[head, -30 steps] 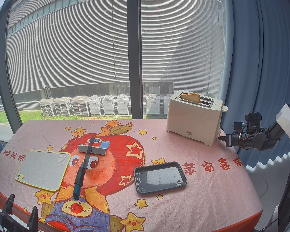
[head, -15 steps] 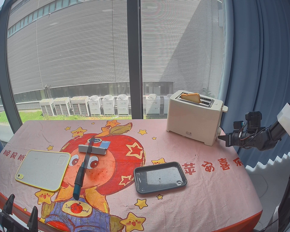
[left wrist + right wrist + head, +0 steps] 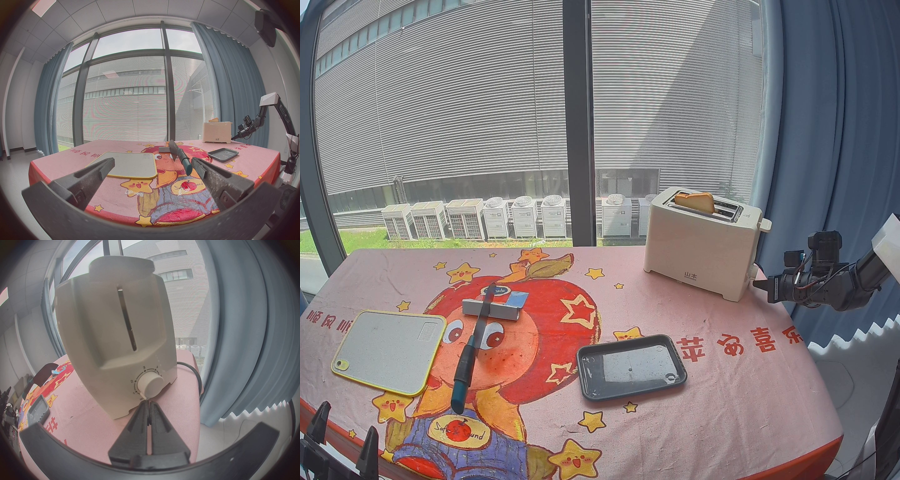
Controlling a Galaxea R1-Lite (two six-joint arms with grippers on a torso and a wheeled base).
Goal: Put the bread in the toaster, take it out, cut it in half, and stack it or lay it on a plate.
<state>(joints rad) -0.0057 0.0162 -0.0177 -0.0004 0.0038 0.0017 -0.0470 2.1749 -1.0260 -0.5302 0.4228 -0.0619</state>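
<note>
Cream toaster (image 3: 700, 250) at table's far right in head view; bread (image 3: 695, 201) upright, poking out of slot. Dark plate (image 3: 582, 377) mid-table, knife (image 3: 467, 356) and cutting board (image 3: 387, 351) to its left. Right gripper (image 3: 756, 285) just beside toaster's end. Left wrist view: left gripper (image 3: 153, 170) fingers spread wide, above near table edge. Right wrist view: right gripper fingers pressed together, tips close to toaster's dial (image 3: 150, 384).

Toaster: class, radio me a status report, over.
Left tool open, by table near edge. Right tool shut, tip by toaster dial. Bread up in slot. Nothing over bread.
</note>
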